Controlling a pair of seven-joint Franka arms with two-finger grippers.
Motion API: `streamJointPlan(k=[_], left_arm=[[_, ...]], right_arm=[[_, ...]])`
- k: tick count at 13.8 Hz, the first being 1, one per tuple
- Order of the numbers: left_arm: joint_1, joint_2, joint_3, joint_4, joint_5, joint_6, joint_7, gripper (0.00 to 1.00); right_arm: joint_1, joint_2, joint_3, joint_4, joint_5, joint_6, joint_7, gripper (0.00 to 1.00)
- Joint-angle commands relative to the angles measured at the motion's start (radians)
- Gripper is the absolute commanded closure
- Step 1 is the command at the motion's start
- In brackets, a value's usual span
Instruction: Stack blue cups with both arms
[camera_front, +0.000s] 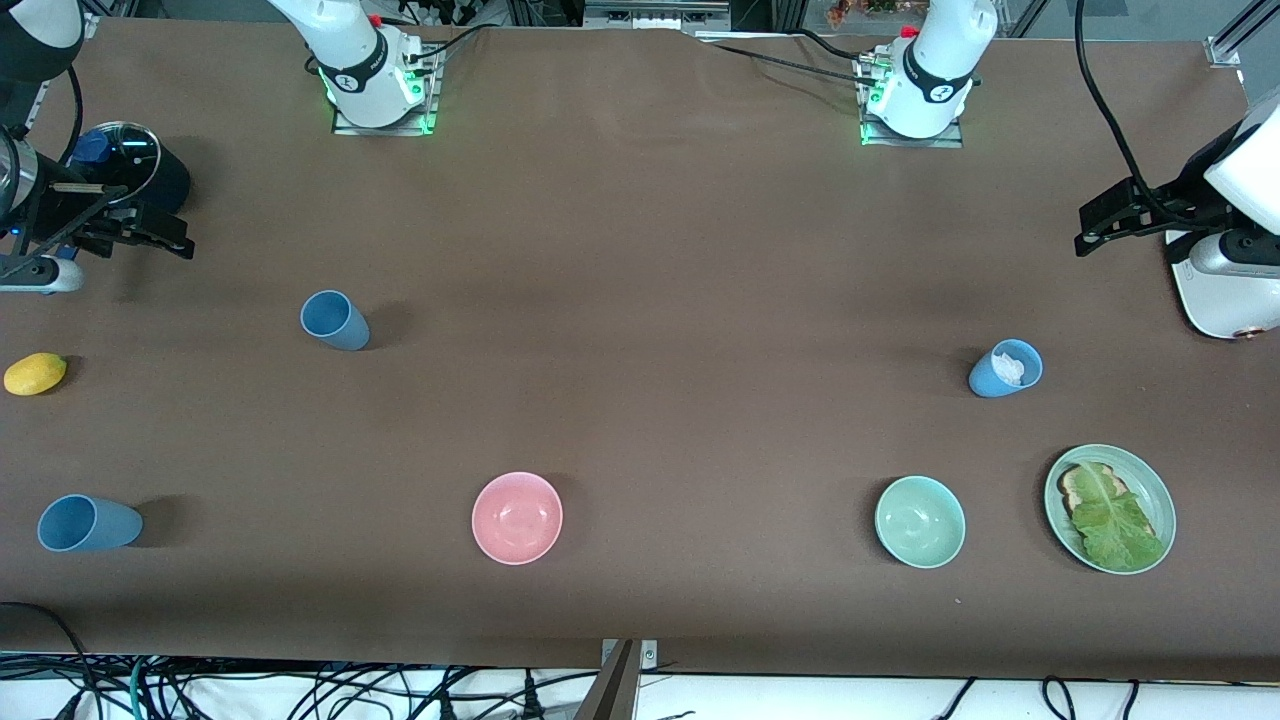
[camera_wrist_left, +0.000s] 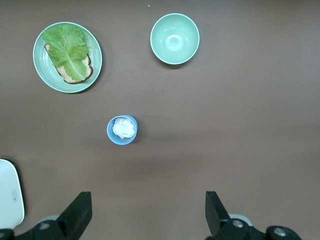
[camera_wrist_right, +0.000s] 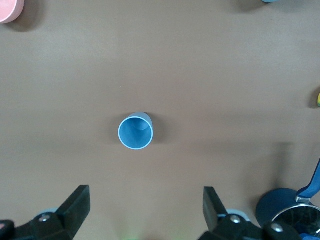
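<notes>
Brown table (camera_front: 640, 300) | your left gripper (camera_wrist_left: 145, 215) and right gripper (camera_wrist_right: 145, 212) hang spread wide, holding nothing | blue cups (camera_front: 335, 320) look light, stiff, a bit slippery; pinch the rim.

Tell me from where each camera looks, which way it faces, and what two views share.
Front view: high across the table, facing both arm bases; right gripper and left gripper hang open at the table ends.
Left wrist view: looks straight down past open fingers at the cup with white filling, green bowl, lettuce plate.
Right wrist view: straight down at the empty blue cup.
Front view shares both cups.
</notes>
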Motion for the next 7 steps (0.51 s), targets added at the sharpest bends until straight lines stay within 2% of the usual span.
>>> streamJointPlan(k=[1,7], left_arm=[[0.004,-0.005,-0.009,-0.008,0.009,0.006,0.006,0.0],[-0.001,0.004,-0.009,-0.006,0.009,0.008,0.006,0.0]], right_arm=[[-0.011,0.012,0.006,0.024,0.016,-0.01,0.01,0.0],[-0.011,0.012,0.006,0.024,0.016,-0.01,0.01,0.0]])
